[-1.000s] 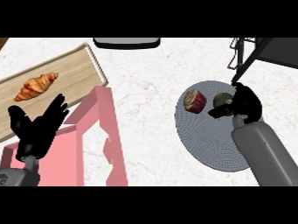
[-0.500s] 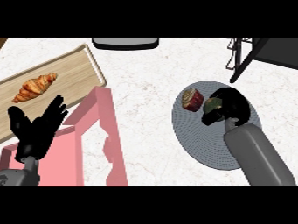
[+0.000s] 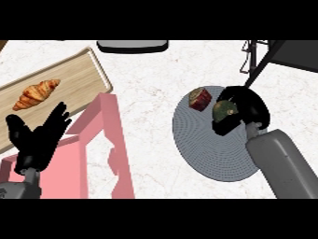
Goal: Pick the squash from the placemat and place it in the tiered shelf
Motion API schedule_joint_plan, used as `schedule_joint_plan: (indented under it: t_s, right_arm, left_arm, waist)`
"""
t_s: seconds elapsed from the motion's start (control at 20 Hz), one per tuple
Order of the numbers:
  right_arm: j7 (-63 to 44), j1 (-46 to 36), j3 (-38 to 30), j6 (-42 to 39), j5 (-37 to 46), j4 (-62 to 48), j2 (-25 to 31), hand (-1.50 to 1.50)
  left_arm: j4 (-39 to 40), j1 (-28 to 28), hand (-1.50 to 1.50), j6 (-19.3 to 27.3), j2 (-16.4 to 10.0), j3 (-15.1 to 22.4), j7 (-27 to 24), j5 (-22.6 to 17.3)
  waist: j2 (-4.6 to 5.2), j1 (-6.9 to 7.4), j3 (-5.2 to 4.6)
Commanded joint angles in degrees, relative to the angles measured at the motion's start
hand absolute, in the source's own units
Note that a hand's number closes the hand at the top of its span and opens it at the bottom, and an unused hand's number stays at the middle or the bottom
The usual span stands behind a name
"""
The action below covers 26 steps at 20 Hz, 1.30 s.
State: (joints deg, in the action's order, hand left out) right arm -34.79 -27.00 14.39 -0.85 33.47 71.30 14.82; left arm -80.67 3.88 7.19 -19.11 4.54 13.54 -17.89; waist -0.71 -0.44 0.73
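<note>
Showing the right robot hand (image 3: 249,108) curling its fingers and thumb round the squash (image 3: 224,110), gripping it from the right and from below, with only a rounded green-brown face peeking out at the left. Showing the left robot hand (image 3: 37,140) resting low at the left, fingers straight and spread, pointing up, holding nothing and overlapping the edge of a pink frame (image 3: 107,122). Placing the squash over the upper right part of the round grey placemat (image 3: 206,156), just beside a reddish-brown block (image 3: 201,98) lying near the placemat's upper rim; not revealing whether squash and placemat are touching. Leaving bare white marbled surface (image 3: 154,79) lying open between the placemat and the pink frame, and again above the placemat. Bounding that room at the upper right with the dark tiered shelf (image 3: 300,55), its black legs standing near the right robot hand, and at the top edge with a dark tray (image 3: 132,45). Setting a wooden board (image 3: 75,74) carrying a croissant (image 3: 37,94) at the upper left, well apart from the squash. Hiding too much of the squash for telling its long axis or which way it is pointing.
</note>
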Motion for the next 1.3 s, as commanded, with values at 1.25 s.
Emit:
schedule_joint_plan:
  t_s: [1.25]
  right_arm:
    - [-22.56, -29.46, -27.92, -20.16, -11.29, 22.19, 26.10, 1.50]
  left_arm:
    - [4.55, -1.10, 0.00, -2.68, 0.94, -1.79, 0.78, 1.71]
  waist:
    - [0.71, 0.95, -0.81]
